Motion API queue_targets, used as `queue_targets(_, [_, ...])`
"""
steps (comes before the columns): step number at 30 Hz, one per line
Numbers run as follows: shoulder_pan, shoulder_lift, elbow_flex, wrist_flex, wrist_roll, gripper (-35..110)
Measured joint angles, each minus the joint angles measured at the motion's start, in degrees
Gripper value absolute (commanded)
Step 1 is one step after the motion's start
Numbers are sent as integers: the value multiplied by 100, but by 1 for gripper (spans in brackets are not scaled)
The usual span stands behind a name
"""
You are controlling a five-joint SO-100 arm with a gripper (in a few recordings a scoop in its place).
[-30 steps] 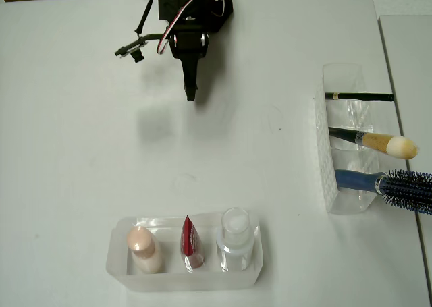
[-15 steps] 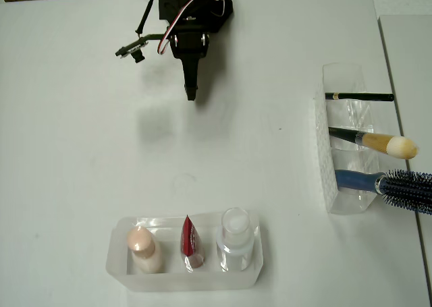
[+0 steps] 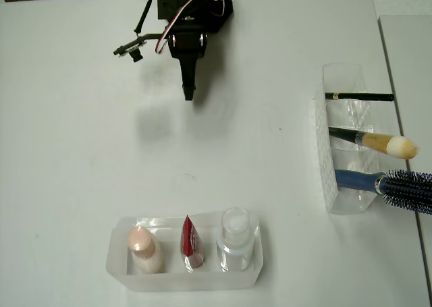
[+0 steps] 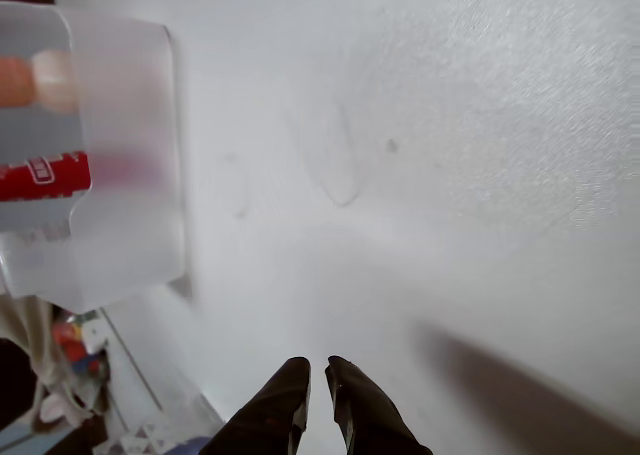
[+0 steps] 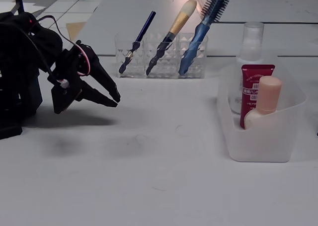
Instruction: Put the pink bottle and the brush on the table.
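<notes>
Gripper [image 3: 188, 91] hangs near the far end of the table [image 3: 81, 152] in the overhead view, black, empty, fingers pointing toward the near tray; in the fixed view [image 5: 115, 98] it is off the tabletop with its shadow beneath. Its jaws stand narrowly apart: the wrist view [image 4: 317, 372] shows a thin slit between the two dark tips, and nothing is held between them.

The pink bottle [image 3: 143, 247] stands upright in the frosted tray [image 3: 119, 273] at the near edge, in the leftmost place as the overhead view has it, cap upward, so its long axis is vertical. Beside it stand the red tube [image 3: 191, 243] in the middle and the clear bottle [image 3: 235, 243] on the right. In the fixed view the pink bottle [image 5: 267, 101] sits nearest the camera, in front of the red tube [image 5: 254, 89], with the clear bottle [image 5: 250, 39] behind. The wrist view catches the pink bottle [image 4: 30, 80] blurred through the tray wall (its outline is too soft to read further).

The brush [image 3: 378, 142] leans in the middle cell of the clear holder [image 3: 324, 158] at the right, handle down in the cell and cream bristles pointing up and rightward, beyond the holder. In the fixed view the brush [image 5: 174, 30] tilts up to the right, between the black stick [image 5: 139, 35] and the blue hairbrush [image 5: 206, 22]. Gripper and both task things are well apart.
</notes>
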Motion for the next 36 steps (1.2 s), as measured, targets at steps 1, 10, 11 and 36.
queue_targets(1, [-26,0,0,18,-44,0])
queue_targets(10, [-53,0,-114,123,-800,0])
queue_targets(11, [-53,0,-176,123,-896,0])
queue_targets(36, [0,-896,-1986,246,-2883,0])
